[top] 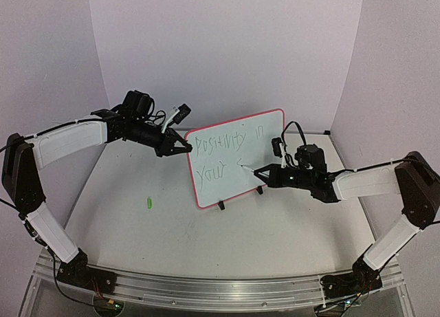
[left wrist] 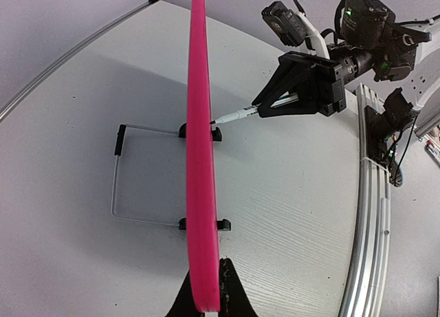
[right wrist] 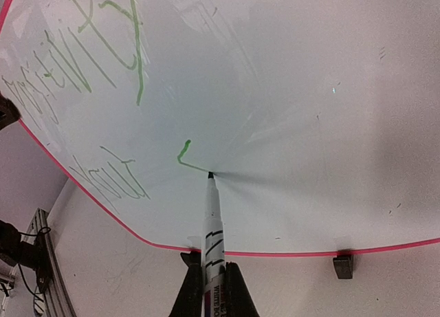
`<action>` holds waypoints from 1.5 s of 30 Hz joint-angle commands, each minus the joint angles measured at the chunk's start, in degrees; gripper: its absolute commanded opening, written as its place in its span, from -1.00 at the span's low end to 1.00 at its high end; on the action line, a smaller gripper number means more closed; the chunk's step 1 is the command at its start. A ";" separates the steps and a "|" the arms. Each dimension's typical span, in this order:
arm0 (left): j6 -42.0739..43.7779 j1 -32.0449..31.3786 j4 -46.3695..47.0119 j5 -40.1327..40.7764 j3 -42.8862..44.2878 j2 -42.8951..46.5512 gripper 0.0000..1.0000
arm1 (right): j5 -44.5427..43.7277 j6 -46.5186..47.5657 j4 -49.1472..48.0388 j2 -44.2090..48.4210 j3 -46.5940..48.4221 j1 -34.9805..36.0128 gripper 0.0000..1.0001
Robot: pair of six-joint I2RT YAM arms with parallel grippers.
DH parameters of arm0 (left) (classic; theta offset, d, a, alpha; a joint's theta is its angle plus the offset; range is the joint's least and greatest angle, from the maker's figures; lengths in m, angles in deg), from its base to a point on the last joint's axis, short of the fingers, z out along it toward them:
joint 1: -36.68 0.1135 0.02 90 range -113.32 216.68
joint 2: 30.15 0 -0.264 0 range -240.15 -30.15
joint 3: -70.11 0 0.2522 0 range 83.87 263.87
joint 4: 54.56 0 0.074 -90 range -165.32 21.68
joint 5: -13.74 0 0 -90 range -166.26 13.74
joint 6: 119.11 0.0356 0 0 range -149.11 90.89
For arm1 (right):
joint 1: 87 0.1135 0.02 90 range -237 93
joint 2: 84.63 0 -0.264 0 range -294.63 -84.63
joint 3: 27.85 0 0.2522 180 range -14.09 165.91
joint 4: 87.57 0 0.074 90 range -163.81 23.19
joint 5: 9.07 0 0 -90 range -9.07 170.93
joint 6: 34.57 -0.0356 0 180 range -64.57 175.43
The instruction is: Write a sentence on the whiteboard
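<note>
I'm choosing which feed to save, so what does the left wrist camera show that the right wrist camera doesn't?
Left wrist only: the whiteboard edge-on and the wire stand behind it. Right wrist only: the green sentence on the board's face, with the marker tip at a stroke's end. Both: the pink rim, the marker held in the right fingers, and black clip feet.

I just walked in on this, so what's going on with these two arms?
The left gripper clamps the whiteboard by its left edge, holding it upright. The right gripper holds a marker with its tip on the board, partway into a new letter after "YOUR". The green sentence reads roughly "POSITIVITY IN YOUR" so far.
</note>
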 commanded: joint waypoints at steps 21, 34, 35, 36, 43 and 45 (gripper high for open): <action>2.87 -0.97 -5.38 3.53 0.23 -0.43 -1.00 | 3.95 1.97 1.29 -3.34 3.96 1.04 -1.00; 2.93 -0.97 -5.30 3.68 0.14 -0.39 -1.00 | -0.10 1.02 1.71 6.35 -0.33 1.12 -1.00; 2.93 -0.99 -5.35 3.66 0.14 -0.38 -1.00 | -0.44 1.12 2.03 7.34 -0.60 1.16 -1.00; 2.98 -0.97 -5.38 3.61 0.14 -0.39 -1.00 | -0.88 1.36 2.43 8.39 -0.85 1.11 -1.00; 2.86 -0.97 -5.37 3.59 0.13 -0.38 -1.00 | -1.41 2.62 4.45 10.14 -1.29 -0.12 -1.00; 2.94 -0.97 -5.33 3.66 0.04 -0.29 -1.00 | -1.00 2.72 4.45 9.95 -1.31 -0.60 -1.00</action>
